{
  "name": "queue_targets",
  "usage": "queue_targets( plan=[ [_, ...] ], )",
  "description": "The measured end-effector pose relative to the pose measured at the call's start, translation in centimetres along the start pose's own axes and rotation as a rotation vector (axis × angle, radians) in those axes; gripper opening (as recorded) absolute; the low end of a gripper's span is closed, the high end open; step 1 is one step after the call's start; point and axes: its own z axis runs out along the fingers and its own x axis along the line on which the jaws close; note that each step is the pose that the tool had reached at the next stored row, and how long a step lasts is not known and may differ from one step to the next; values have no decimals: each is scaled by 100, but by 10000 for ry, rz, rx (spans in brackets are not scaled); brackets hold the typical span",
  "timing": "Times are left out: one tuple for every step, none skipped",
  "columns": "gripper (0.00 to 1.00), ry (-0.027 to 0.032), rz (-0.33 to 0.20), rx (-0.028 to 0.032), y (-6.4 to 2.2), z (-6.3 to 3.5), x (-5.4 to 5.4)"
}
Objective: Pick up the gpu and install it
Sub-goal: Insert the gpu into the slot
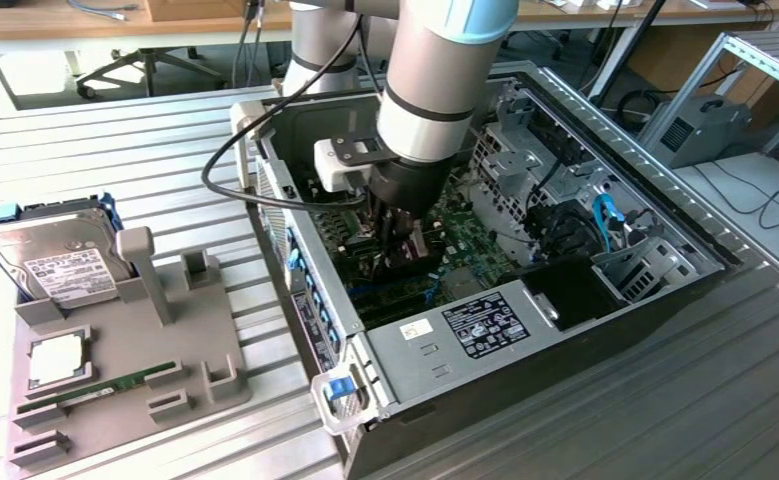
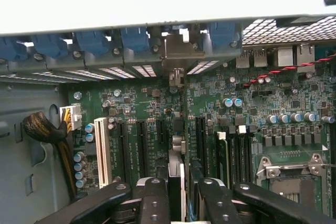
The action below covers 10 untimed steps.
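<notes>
The gpu [image 2: 176, 169] shows edge-on as a thin dark card standing upright over the green motherboard [image 2: 294, 129]. Its silver end bracket [image 2: 177, 51] meets the case's rear wall among the blue slot latches. My gripper [image 2: 177, 187] is shut on the card's near end, one black finger [image 2: 155, 198] on each side. The card lines up between the black expansion slots; whether it is seated in a slot I cannot tell. In the exterior view the gripper [image 1: 400, 245] reaches down inside the open computer case [image 1: 496, 335], with the gpu [image 1: 416, 262] below it.
A white slot [image 2: 102, 153] and a braided cable [image 2: 42, 129] lie beside the card. The processor socket [image 2: 294, 177] sits on its other side. Left of the case, a grey holder [image 1: 136, 370] carries a hard drive [image 1: 56, 260] and a memory stick [image 1: 96, 388].
</notes>
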Motion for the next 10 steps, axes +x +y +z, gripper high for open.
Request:
queue_targets(
  plan=[
    [27,1,-8,0,0,-2,0],
    [27,3,-15,-1,1,-4,0],
    [27,4,-30,-1,1,-6,0],
    [27,4,-44,0,1,-9,0],
    [27,3,-54,1,1,-13,0],
    [27,7,-59,-1,1,-18,1],
    [27,9,-63,-3,2,-27,1],
    [27,8,-64,-1,2,-30,1],
    [27,7,-66,-1,2,-34,0],
    [27,5,-66,-1,2,-34,0]
  ],
)
